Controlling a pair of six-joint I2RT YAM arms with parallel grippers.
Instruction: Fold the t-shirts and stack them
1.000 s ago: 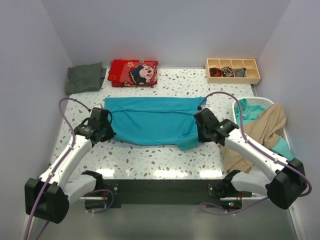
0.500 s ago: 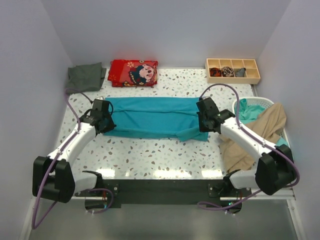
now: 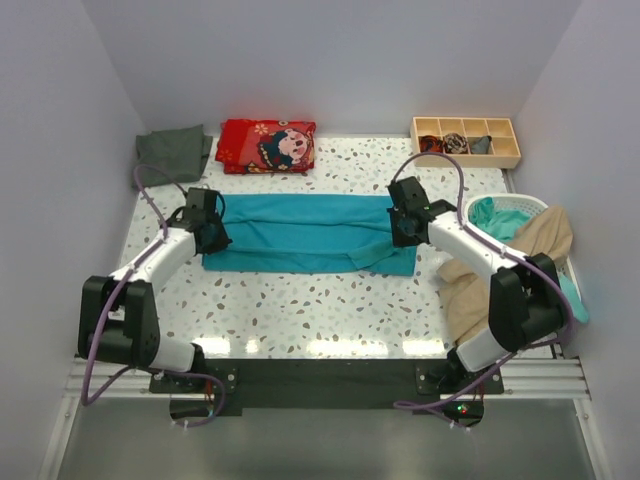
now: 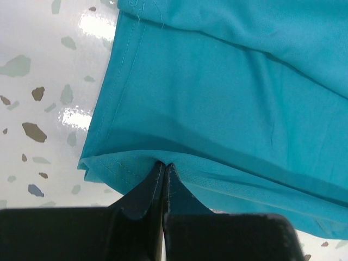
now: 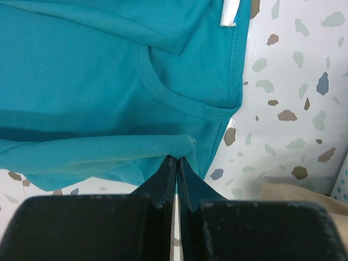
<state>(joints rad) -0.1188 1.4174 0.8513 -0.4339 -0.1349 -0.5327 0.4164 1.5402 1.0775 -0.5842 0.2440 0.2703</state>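
Note:
The teal t-shirt [image 3: 300,232] lies on the table as a long band, folded over on itself. My left gripper [image 3: 207,232] is shut on its left edge; the left wrist view shows the fingertips pinching a fold of the teal cloth [image 4: 217,109]. My right gripper [image 3: 403,222] is shut on its right edge, with the teal hem [image 5: 109,81] pinched between the fingertips. The dark grey-green t-shirt [image 3: 172,152] lies folded at the back left. The beige t-shirt [image 3: 520,262] hangs over the basket at the right.
A red cartoon-print cloth [image 3: 267,145] lies folded at the back. A wooden compartment box [image 3: 465,140] with small dark bundles stands at the back right. A white basket [image 3: 520,205] holding another teal cloth stands at the right edge.
Both grippers have carried the near edge of the teal t-shirt away from me, folding it over onto its far half. The shirt is now a narrower band.

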